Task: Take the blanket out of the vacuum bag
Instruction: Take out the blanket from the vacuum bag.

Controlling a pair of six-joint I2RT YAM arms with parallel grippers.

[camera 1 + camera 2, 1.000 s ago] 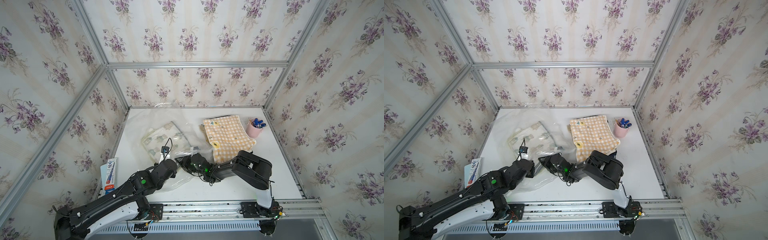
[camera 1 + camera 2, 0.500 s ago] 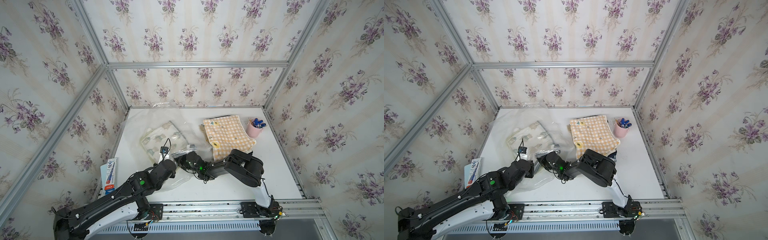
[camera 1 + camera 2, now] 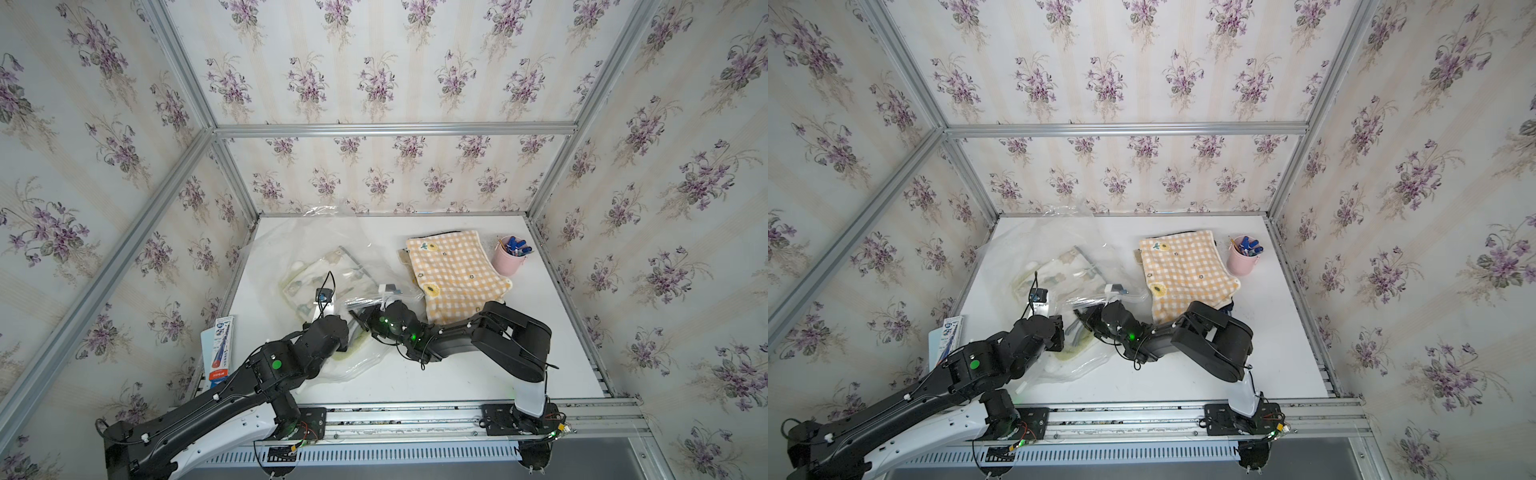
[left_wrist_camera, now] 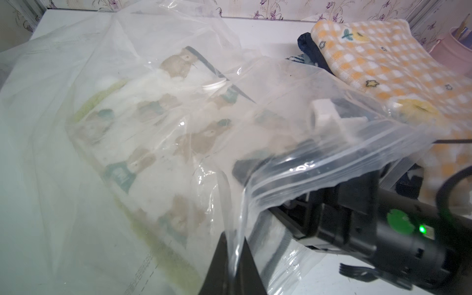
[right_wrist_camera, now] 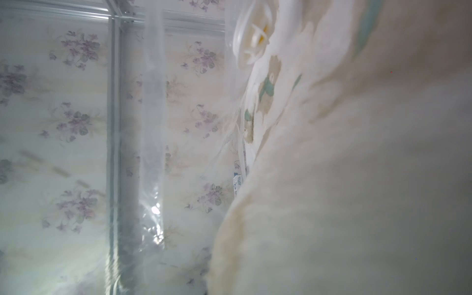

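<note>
We see the vacuum bag (image 3: pixel 291 245) lying crumpled on the left half of the worktop (image 3: pixel 457 374). The blanket (image 3: pixel 309 282) is folded inside it, beneath the white valve cap (image 4: pixel 214 85). The left gripper (image 4: pixel 231 249) has its fingers (image 4: pixel 217 268) pinched tight on the bag's open edge. The right gripper (image 3: pixel 359 319) reaches into the mouth with its fingers closed near the blanket; we cannot tell whether they have caught it. Just beside the bag lies a yellow checked towel (image 3: pixel 453 270), and beyond that stands a pink cup (image 3: pixel 508 262).

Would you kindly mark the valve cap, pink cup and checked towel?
valve cap (image 4: pixel 213 86): left wrist view, rim.
pink cup (image 3: pixel 508 262): in a top view, wall.
checked towel (image 3: pixel 455 270): in a top view, middle.
</note>
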